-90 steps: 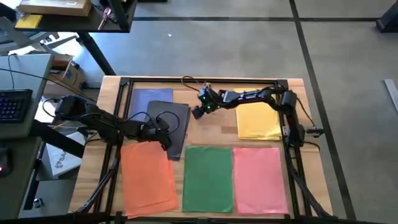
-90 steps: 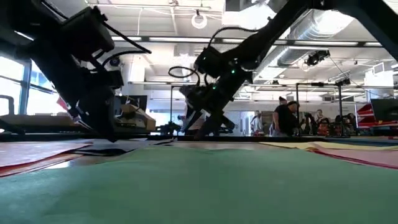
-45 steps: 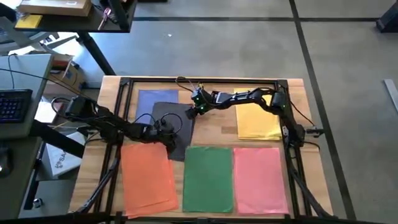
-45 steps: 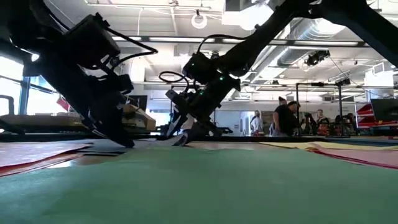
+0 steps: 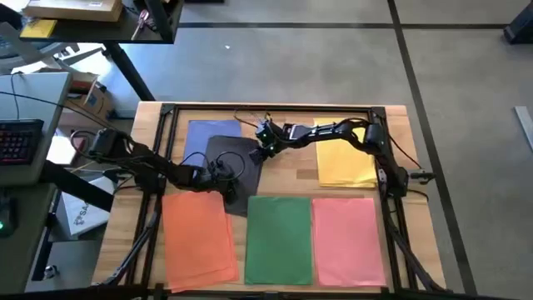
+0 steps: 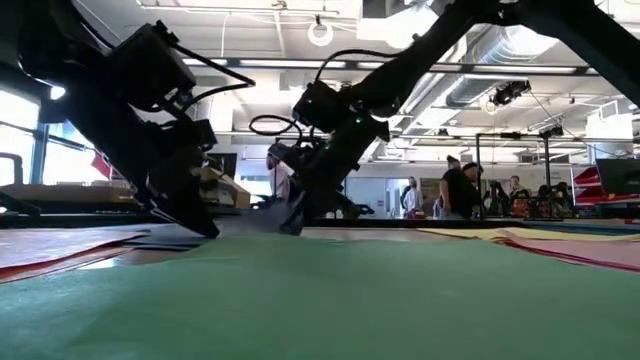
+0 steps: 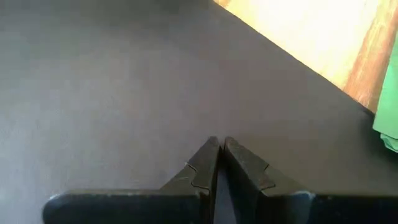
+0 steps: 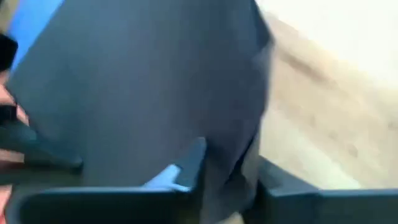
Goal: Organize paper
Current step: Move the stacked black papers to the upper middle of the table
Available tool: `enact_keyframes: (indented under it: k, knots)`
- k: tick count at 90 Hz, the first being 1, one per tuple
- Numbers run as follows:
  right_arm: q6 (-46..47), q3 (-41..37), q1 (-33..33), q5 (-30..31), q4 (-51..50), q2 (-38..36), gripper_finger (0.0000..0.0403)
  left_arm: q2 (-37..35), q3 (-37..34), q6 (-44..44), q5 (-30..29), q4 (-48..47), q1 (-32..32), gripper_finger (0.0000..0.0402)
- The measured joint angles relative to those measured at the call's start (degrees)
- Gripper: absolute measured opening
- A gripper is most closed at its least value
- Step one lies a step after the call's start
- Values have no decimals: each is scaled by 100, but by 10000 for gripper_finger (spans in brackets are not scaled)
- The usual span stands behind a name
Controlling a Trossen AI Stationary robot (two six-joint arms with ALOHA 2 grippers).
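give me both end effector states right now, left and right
Left end effector: closed, pressed on the dark grey paper.
Right end effector: open, astride that paper's edge.

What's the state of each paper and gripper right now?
dark grey paper: skewed, overlapping blue, both grippers on it
blue paper: flat, partly covered
yellow paper: flat
orange paper: flat
green paper: flat
pink paper: flat
left gripper: shut, pressing on grey
right gripper: astride grey sheet's edge
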Motion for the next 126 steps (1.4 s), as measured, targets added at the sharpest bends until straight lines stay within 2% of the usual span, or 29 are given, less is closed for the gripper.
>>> enact_keyframes:
  k: [16,27,42,53,64,74,92,110,126]
  knots:
    - [-357,0,91,108,-106,-193,1,-706,302,102,54,-291,-145,14]
    - [-662,1,121,329,-425,-530,0,-1263,513,-8,-33,-1186,-216,14]
    - [-1193,3,89,905,-1501,-1189,0,-1805,596,-572,-729,-2560,-198,14]
    - [-1681,11,-60,1345,-2408,-1521,0,-1835,498,-803,-927,-2840,-64,14]
    - [-1902,-24,-289,1587,-3209,-1610,0,-1607,194,-821,-768,-2656,166,14]
    - [-2115,-26,-466,2049,-3632,-1610,0,-1282,-103,-864,-597,-2283,369,14]
    - [-2728,-26,-649,2211,-3675,-1610,0,-862,-306,-681,-758,-2200,608,14]
    - [-2509,-131,-771,2151,-3210,-1612,0,-866,-320,-225,-1082,-2491,685,14]
    - [-2484,-584,-746,1951,-2633,-1640,0,-1073,36,-311,-982,-3247,595,14]
